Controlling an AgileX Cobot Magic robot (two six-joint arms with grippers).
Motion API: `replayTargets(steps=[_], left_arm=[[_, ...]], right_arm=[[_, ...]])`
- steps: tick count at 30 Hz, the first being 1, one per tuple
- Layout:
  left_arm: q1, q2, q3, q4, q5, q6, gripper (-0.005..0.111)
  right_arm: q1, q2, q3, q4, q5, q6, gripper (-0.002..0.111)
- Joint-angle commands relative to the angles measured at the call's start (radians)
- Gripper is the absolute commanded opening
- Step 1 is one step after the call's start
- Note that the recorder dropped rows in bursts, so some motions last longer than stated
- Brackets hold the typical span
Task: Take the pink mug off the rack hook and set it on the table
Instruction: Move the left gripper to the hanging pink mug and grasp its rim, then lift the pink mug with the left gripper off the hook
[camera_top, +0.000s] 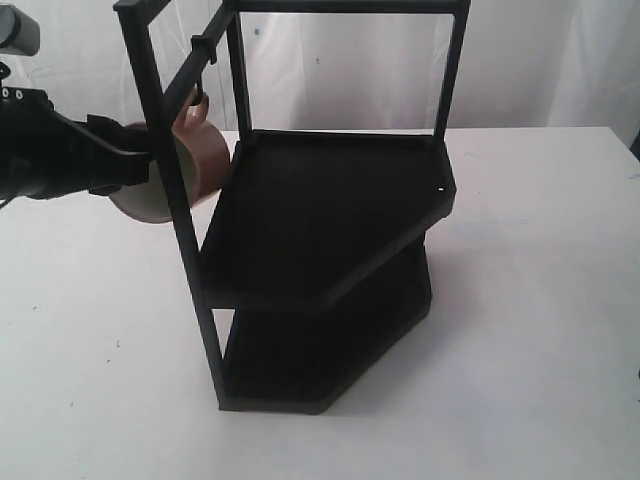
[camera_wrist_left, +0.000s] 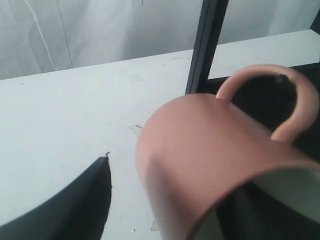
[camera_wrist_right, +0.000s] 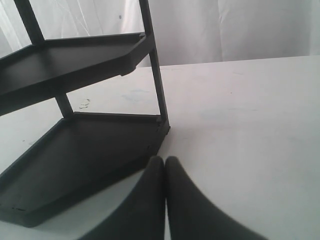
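Note:
The pink mug (camera_top: 198, 165) hangs at the left side of the black rack (camera_top: 330, 215), its loop handle (camera_wrist_left: 295, 100) still over the rack hook (camera_wrist_left: 281, 79), whose tip shows inside the loop. Its cream inside faces my left gripper (camera_top: 138, 170). That gripper is open around the mug's wall (camera_wrist_left: 200, 150). One finger (camera_wrist_left: 75, 205) stands outside with a strip of white table between it and the mug, and the other is a dark shape inside the mouth. My right gripper (camera_wrist_right: 165, 161) is shut and empty, well above the table (camera_top: 520, 300) to the right of the rack.
The rack has two dark shelves and thin uprights; one upright (camera_wrist_left: 205, 45) stands just behind the mug. Another small hook (camera_top: 205, 47) sits higher on the same side bar. White table spreads left (camera_top: 90, 330) and right of the rack; a white curtain hangs behind.

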Motion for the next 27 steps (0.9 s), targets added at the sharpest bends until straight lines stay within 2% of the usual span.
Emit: replayTargets(steps=[1,10,13,16,22,27], left_arm=[[-0.005,0.033,0.006,-0.017,-0.013,-0.008,0.063],[-0.005,0.071,0.006,-0.017,-0.041,-0.038,0.063],[-0.005,0.071,0.006,-0.017,-0.062,-0.066,0.059],[-0.005,0.071,0.006,-0.017,-0.067,-0.093,0.044],[-0.005,0.071,0.006,-0.017,-0.063,-0.122,0.002],[-0.005,0.067,0.006,-0.017,-0.061,-0.121,0.0]], right_arm=[[-0.007,-0.006,0.005,-0.01,0.001,-0.004,0.0],[-0.007,-0.006,0.005,-0.01,-0.002,-0.004,0.0],[-0.007,-0.006,0.005,-0.01,-0.002,-0.004,0.0],[-0.007,-0.006,0.005,-0.01,-0.002,-0.004,0.0],[-0.007,-0.006,0.005,-0.01,-0.002,-0.004,0.0],[-0.007,-0.006,0.005,-0.01,-0.002,-0.004,0.0]])
